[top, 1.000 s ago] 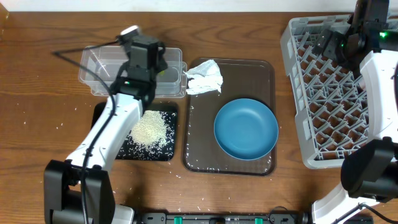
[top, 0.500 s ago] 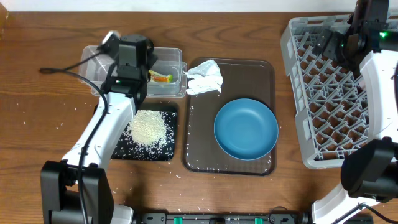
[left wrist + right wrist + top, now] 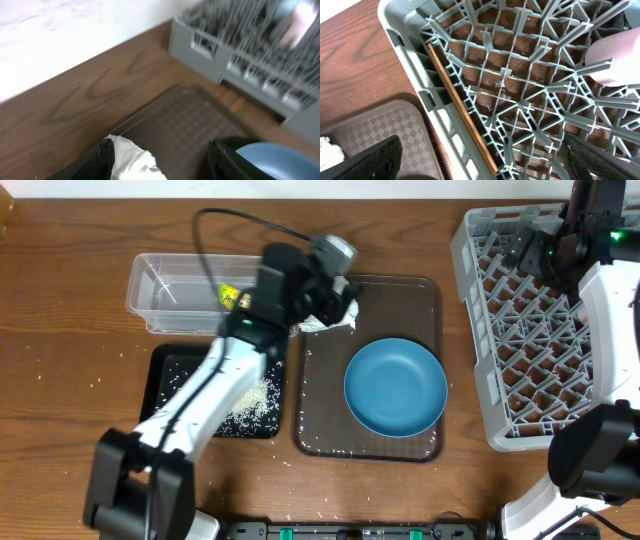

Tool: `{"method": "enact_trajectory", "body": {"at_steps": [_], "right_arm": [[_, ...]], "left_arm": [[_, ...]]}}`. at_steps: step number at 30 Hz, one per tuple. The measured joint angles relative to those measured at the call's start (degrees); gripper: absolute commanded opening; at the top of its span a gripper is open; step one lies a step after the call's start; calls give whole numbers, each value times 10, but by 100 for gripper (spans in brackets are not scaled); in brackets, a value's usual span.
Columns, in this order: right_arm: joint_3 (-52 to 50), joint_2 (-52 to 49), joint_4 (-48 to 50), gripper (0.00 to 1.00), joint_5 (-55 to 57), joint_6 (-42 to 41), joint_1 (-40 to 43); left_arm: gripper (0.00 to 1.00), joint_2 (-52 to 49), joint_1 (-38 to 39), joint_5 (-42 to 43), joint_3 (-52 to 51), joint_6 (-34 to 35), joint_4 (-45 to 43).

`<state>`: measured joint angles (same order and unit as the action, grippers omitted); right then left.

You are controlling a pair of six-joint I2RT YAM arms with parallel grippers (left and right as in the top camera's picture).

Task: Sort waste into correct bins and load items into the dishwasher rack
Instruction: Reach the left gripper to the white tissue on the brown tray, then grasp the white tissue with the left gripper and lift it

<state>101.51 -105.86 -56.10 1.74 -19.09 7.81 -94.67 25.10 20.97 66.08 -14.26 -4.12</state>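
Note:
My left gripper (image 3: 330,295) hovers open over the crumpled white tissue (image 3: 340,318) at the back left corner of the brown serving tray (image 3: 420,300). In the left wrist view the tissue (image 3: 137,160) lies between the spread fingers (image 3: 100,160), not pinched. The yellow wrapper (image 3: 232,297) lies in the clear tub (image 3: 170,290). Rice (image 3: 255,395) is heaped in the black tray (image 3: 175,380). A light-blue bowl (image 3: 395,387) sits on the serving tray. My right gripper (image 3: 482,167) stands open and empty above the grey rack (image 3: 540,350), where a chopstick (image 3: 460,105) and a pink bowl (image 3: 617,55) rest.
Stray rice grains dot the wooden table around the black tray and the front of the serving tray. The left arm's cable (image 3: 215,240) loops above the clear tub. The rack (image 3: 240,50) stands just right of the serving tray (image 3: 190,120).
The left arm swung right from the clear tub to above the tissue, its jaws opening. The wrapper stayed in the tub. The right arm has not moved.

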Motion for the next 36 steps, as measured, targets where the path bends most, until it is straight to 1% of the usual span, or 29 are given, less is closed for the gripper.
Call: {"method": "enact_trajectory", "body": {"at_steps": [3,5,12,17,25,34,36], "right_arm": [[0,0,0,99,0,0,0],[0,0,0,99,0,0,0],[0,0,0,99,0,0,0],[0,0,0,99,0,0,0],[0,0,0,99,0,0,0],[0,0,0,99,0,0,0],[0,0,0,99,0,0,0]], "left_arm": [[63,-38,30,-53,0,-70,-1],[63,-66,43,-88,0,-101,-9],[63,-142,53,-172,0,-160,-62],[63,-172,53,-199,0,-175,-83],[63,-212,53,-208,0,-177,-83],[63,-223,53,-210,0,-177,-72],[61,-224,53,-210,0,-177,-68]]}}
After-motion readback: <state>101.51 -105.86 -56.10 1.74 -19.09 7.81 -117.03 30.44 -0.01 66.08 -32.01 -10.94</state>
